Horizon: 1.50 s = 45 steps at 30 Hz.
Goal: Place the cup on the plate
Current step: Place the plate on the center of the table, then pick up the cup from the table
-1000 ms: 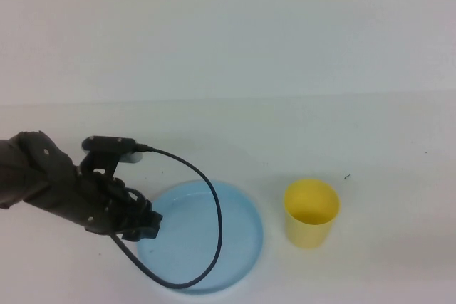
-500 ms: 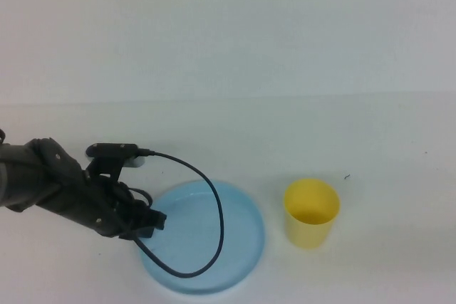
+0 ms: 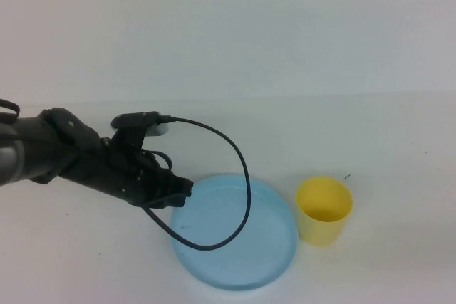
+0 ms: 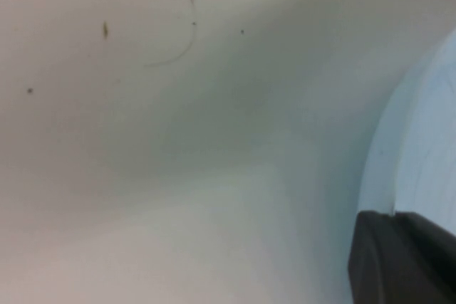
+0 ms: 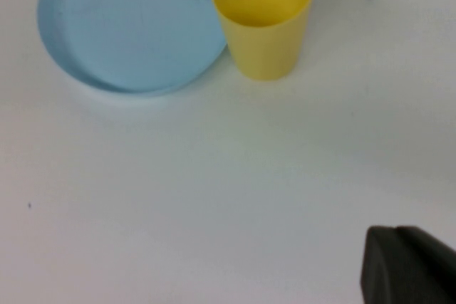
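A small plain yellow plastic cup (image 3: 325, 210) stands upright and open-mouthed on the white tabletop (image 3: 370, 140), toward the near edge and right of the middle, not on the plate. Just beside it on the left lies a round light blue plastic plate (image 3: 235, 236) with a low raised rim; in the right wrist view the yellow cup (image 5: 263, 18) and the blue plate (image 5: 128, 30) sit so close that I cannot tell whether they touch. The left gripper (image 3: 174, 191), at the end of a black arm (image 3: 64, 158) reaching in from the tabletop's left edge, sits low at the plate's left rim, and a black cable (image 3: 239, 176) loops from the arm over the plate. Its jaws are together; the left wrist view shows only a dark finger (image 4: 406, 258) beside the plate's rim (image 4: 420, 147). The right gripper lies outside the high view; the right wrist view shows one dark finger (image 5: 406, 265) in a corner, well apart from the cup, and its jaws are together too.
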Available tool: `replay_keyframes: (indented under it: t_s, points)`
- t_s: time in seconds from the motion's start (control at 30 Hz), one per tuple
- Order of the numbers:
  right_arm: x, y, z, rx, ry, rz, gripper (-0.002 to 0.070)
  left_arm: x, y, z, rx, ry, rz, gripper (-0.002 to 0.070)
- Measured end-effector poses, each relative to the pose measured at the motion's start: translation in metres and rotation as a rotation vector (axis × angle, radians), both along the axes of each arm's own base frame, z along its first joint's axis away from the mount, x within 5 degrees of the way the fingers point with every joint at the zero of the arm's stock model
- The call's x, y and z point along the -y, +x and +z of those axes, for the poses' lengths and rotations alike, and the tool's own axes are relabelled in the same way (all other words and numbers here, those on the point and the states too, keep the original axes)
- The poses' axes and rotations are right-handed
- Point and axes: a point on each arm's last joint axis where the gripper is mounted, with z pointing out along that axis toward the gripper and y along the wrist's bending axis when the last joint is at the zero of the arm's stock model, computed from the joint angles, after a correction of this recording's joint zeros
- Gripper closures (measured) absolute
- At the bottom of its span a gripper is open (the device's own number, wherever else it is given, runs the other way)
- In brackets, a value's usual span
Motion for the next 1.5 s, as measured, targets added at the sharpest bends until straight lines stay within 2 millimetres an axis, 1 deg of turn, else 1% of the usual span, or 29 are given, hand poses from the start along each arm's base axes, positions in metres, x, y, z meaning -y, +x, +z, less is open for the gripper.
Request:
replay_keyframes:
  t_s: [0.1, 0.17, 0.27, 0.3, 0.33, 0.37, 0.4, 0.43, 0.47, 0.5, 0.53, 0.57, 0.6, 0.63, 0.73, 0.8, 0.87, 0.97, 1.03, 1.17, 1.23, 1.33, 1.5]
  points:
    - [0.000, 0.003, 0.003, 0.041, 0.025, -0.020, 0.0674, 0.012, 0.000, -0.007, -0.001, 0.013, -0.028, 0.0667]
    - [-0.002, 0.005, 0.006, 0.057, 0.062, -0.036, 0.0674, 0.019, -0.001, -0.011, -0.004, 0.021, -0.058, 0.0625]
    - [-0.004, 0.010, 0.007, 0.047, 0.114, -0.046, 0.0671, 0.028, -0.001, -0.011, -0.005, 0.019, -0.095, 0.0478]
    - [-0.004, 0.013, 0.005, 0.027, 0.129, -0.045, 0.0663, 0.030, -0.001, -0.010, -0.010, 0.014, -0.105, 0.0417]
    - [-0.006, 0.016, 0.004, 0.004, 0.144, -0.035, 0.0640, 0.030, -0.001, -0.007, -0.008, 0.008, -0.109, 0.0365]
    - [-0.007, 0.020, 0.002, -0.022, 0.160, -0.019, 0.0602, 0.030, -0.002, -0.004, -0.004, 0.004, -0.112, 0.0323]
    - [-0.008, 0.023, 0.001, -0.039, 0.168, 0.004, 0.0563, 0.031, -0.003, 0.000, -0.002, -0.001, -0.121, 0.0299]
    - [-0.010, 0.028, -0.001, -0.058, 0.180, 0.029, 0.0506, 0.030, -0.003, 0.004, 0.008, -0.003, -0.123, 0.0295]
    - [-0.012, 0.033, -0.003, -0.072, 0.192, 0.054, 0.0447, 0.029, -0.004, 0.009, 0.022, 0.002, -0.129, 0.0305]
    - [-0.013, 0.037, -0.005, -0.078, 0.200, 0.071, 0.0393, 0.026, -0.004, 0.014, 0.030, 0.009, -0.120, 0.0335]
    - [-0.014, 0.042, -0.006, -0.080, 0.210, 0.086, 0.0351, 0.021, -0.006, 0.019, 0.024, 0.016, -0.109, 0.0400]
    - [-0.014, 0.048, -0.007, -0.077, 0.217, 0.091, 0.0325, 0.018, -0.008, 0.024, 0.015, 0.024, -0.102, 0.0475]
    - [-0.013, 0.054, -0.007, -0.070, 0.220, 0.085, 0.0311, 0.013, -0.010, 0.030, 0.012, 0.040, -0.101, 0.0588]
    - [-0.013, 0.061, -0.007, -0.066, 0.220, 0.075, 0.0301, 0.009, -0.013, 0.037, 0.023, 0.062, -0.117, 0.0669]
    - [-0.011, 0.082, -0.006, -0.073, 0.211, 0.072, 0.0300, -0.004, -0.022, 0.061, 0.066, 0.104, -0.138, 0.0673]
    - [-0.012, 0.097, -0.005, -0.086, 0.203, 0.081, 0.0301, -0.008, -0.032, 0.082, 0.122, 0.114, -0.155, 0.0673]
    - [-0.017, 0.114, -0.003, -0.092, 0.189, 0.114, 0.0302, -0.011, -0.043, 0.104, 0.174, 0.108, -0.166, 0.0673]
    - [-0.031, 0.139, 0.002, -0.089, 0.157, 0.180, 0.0302, -0.015, -0.066, 0.139, 0.271, 0.093, -0.173, 0.0673]
    - [-0.041, 0.155, 0.000, -0.110, 0.115, 0.209, 0.0302, -0.021, -0.086, 0.161, 0.352, 0.088, -0.168, 0.0673]
    - [-0.060, 0.183, -0.012, -0.191, -0.030, 0.236, 0.0302, -0.032, -0.124, 0.189, 0.516, 0.074, -0.124, 0.0673]
    - [-0.067, 0.197, -0.019, -0.218, -0.117, 0.251, 0.0302, -0.038, -0.142, 0.196, 0.585, 0.075, -0.117, 0.0673]
    - [-0.078, 0.217, -0.034, -0.270, -0.185, 0.260, 0.0302, -0.044, -0.162, 0.198, 0.638, 0.090, -0.114, 0.0673]
    - [-0.089, 0.243, -0.059, -0.324, -0.207, 0.253, 0.0302, -0.053, -0.181, 0.193, 0.735, 0.105, -0.059, 0.0673]
